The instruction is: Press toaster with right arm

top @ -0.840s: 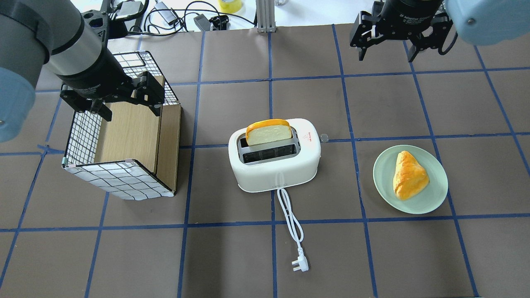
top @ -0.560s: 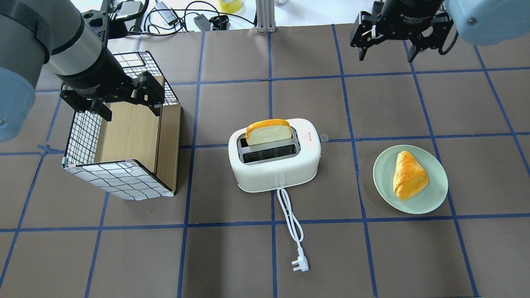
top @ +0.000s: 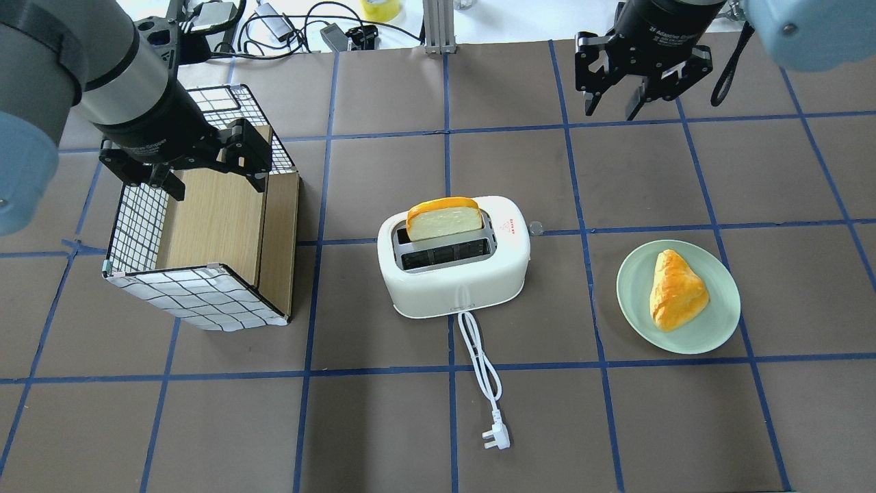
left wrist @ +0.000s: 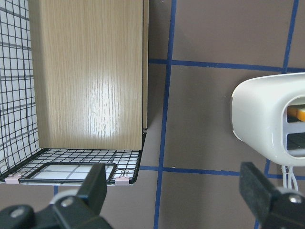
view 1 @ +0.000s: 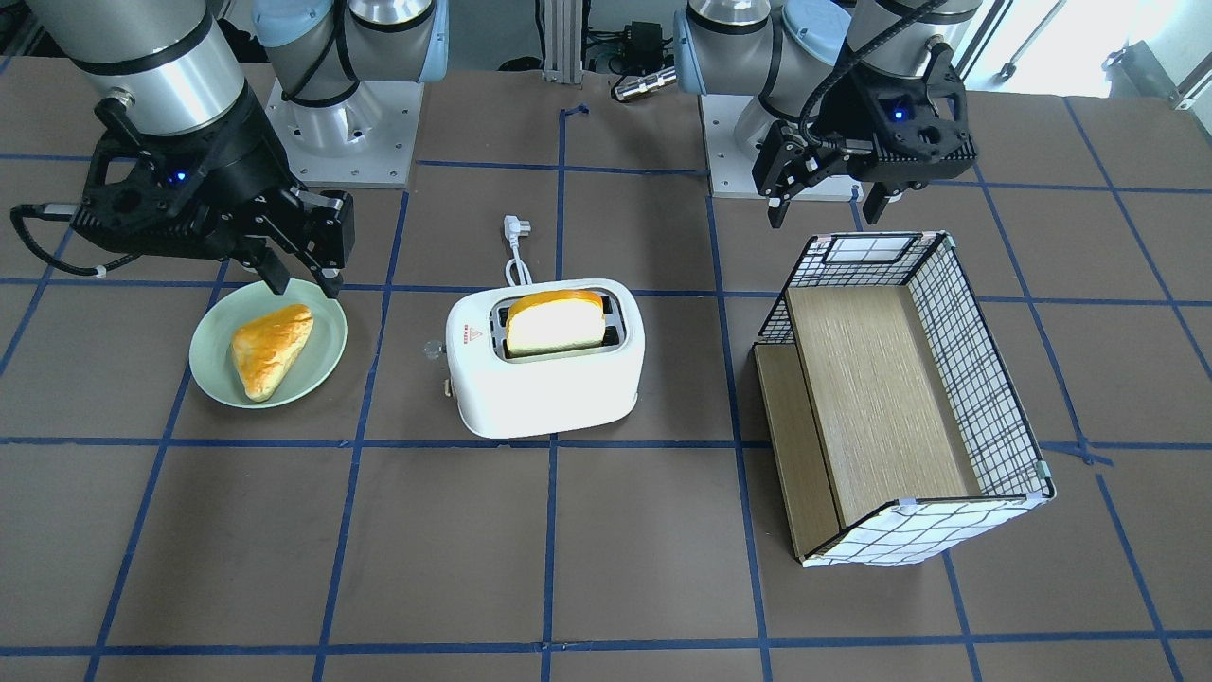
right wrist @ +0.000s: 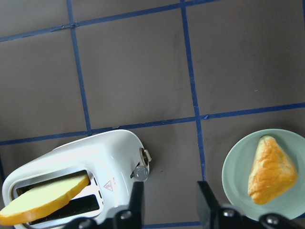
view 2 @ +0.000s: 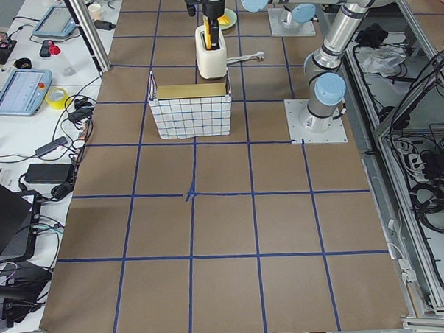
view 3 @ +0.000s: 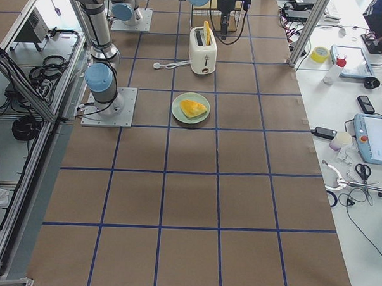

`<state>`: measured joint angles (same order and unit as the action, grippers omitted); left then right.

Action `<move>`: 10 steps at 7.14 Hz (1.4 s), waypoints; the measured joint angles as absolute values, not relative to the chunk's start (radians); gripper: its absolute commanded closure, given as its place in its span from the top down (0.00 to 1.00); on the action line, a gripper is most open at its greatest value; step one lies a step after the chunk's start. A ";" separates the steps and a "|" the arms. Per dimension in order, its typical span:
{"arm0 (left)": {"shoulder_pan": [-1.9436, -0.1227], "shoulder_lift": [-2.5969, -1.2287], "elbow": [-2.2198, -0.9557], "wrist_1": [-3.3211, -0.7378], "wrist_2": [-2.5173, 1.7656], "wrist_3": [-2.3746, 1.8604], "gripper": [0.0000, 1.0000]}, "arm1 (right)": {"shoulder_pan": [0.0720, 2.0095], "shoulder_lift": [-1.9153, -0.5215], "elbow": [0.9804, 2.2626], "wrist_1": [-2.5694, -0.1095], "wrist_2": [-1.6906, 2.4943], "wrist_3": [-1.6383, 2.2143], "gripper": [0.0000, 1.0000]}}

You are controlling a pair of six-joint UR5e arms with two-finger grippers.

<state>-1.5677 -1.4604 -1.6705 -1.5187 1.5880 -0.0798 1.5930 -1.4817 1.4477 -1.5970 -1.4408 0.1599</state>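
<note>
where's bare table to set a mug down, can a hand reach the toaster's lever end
Bare: between the grid-walled box and the toaster, and the robot-side strip either side of the cord. The gap between the toaster's lever end and the green plate is narrower but bare, likely passable. Crowded: above the box, where the left gripper hangs.

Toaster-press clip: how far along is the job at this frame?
Done: a bread slice stands tall in the toaster, so apparently nothing has been pressed yet. In hand: the right tool hovers empty, well clear of the toaster, on the plate side. Left: bring it to the lever on that end and push it down.
</note>
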 measured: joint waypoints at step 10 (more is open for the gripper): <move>-1.568 -1.460 -1.671 -1.519 1.588 -0.080 1.00 | 1.379 -1.467 1.813 -1.568 -0.853 -0.310 0.00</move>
